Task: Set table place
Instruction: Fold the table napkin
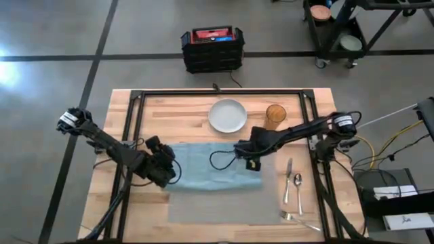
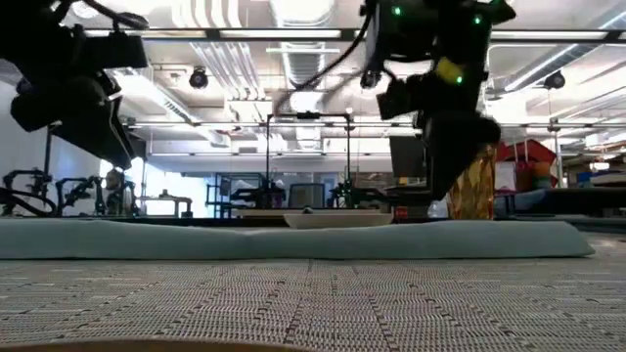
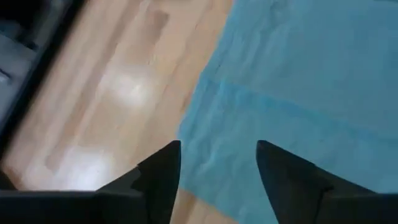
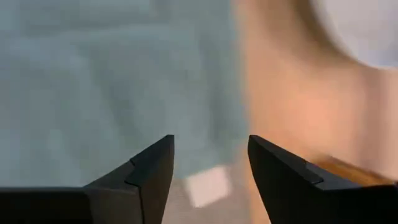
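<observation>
I have the left claw (image 1: 161,169) and right claw (image 1: 249,157), both open and empty, over opposite ends of the teal napkin (image 1: 203,166) lying mid-frame on the table (image 1: 183,112), overlapping the grey placemat (image 1: 224,203), probably for spreading it flat.

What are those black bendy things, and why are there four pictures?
They are two robot arms, each ending in a pincer. One picture looks down from above, one looks level from the tabletop, and two come from cameras on the wrists. On the wooden table lie a teal napkin, a grey placemat, a white plate, an amber cup and cutlery. The left pincer hangs open over the napkin's edge. The right pincer is open over its other edge. Neither holds anything.
</observation>
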You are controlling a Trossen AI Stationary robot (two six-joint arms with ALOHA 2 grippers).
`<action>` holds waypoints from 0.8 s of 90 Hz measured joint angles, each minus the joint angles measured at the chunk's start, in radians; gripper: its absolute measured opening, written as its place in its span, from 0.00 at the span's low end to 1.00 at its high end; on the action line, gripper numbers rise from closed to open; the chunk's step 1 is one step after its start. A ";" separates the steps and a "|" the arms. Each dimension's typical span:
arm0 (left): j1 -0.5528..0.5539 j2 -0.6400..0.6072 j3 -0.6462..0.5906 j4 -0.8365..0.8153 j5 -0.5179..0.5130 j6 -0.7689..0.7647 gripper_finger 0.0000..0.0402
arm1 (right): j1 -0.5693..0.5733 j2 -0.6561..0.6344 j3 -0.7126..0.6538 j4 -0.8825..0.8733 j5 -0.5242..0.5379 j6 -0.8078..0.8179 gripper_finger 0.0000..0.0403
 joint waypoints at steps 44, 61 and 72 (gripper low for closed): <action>0.053 0.000 -0.018 0.011 0.098 0.055 0.37 | -0.218 -0.021 -0.182 0.186 -0.169 -0.077 0.39; 0.081 0.000 -0.023 0.009 0.098 0.093 0.37 | -0.214 -0.021 -0.191 0.229 -0.172 -0.054 0.36; 0.164 -0.002 -0.036 0.018 0.122 0.130 0.39 | -0.214 -0.021 -0.192 0.250 -0.179 -0.055 0.34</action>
